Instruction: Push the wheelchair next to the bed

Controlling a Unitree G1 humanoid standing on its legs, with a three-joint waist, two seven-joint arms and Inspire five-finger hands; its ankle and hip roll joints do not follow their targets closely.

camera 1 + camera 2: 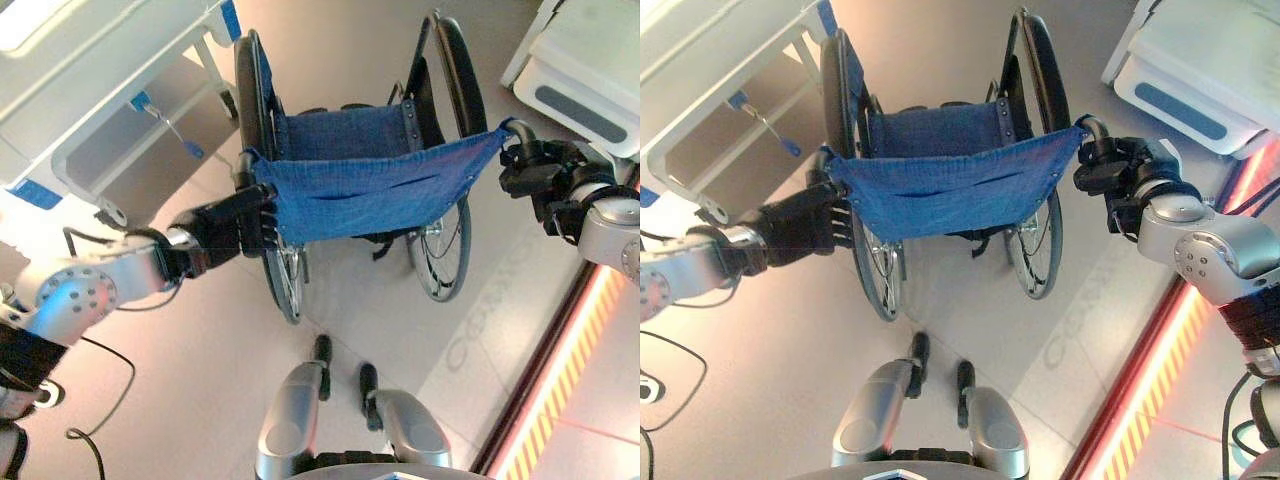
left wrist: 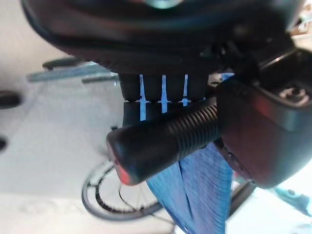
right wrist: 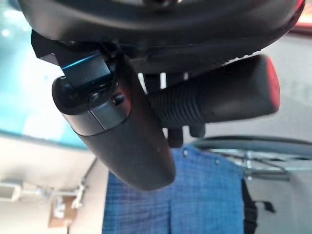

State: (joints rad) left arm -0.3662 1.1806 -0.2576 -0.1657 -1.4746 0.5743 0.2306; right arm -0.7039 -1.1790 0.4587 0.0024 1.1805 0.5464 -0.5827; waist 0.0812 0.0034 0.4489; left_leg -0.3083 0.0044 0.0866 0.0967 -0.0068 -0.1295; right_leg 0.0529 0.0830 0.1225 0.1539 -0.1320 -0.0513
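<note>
A wheelchair with a blue cloth back (image 1: 370, 190) and black wheels (image 1: 455, 85) stands in front of me, seen from above. My left hand (image 1: 235, 225) is shut on its left push handle (image 2: 161, 139), thumb and fingers curled round the ribbed black grip. My right hand (image 1: 535, 170) is shut on the right push handle (image 3: 219, 100) in the same way. The bed (image 1: 95, 80), white with blue marks, lies at the upper left, close beside the wheelchair's left wheel (image 1: 250, 90).
A second white bed or cart (image 1: 590, 70) stands at the upper right. A red and yellow striped floor line (image 1: 555, 400) runs along the lower right. Pale tiled floor (image 1: 360, 300) lies beneath and behind the wheelchair.
</note>
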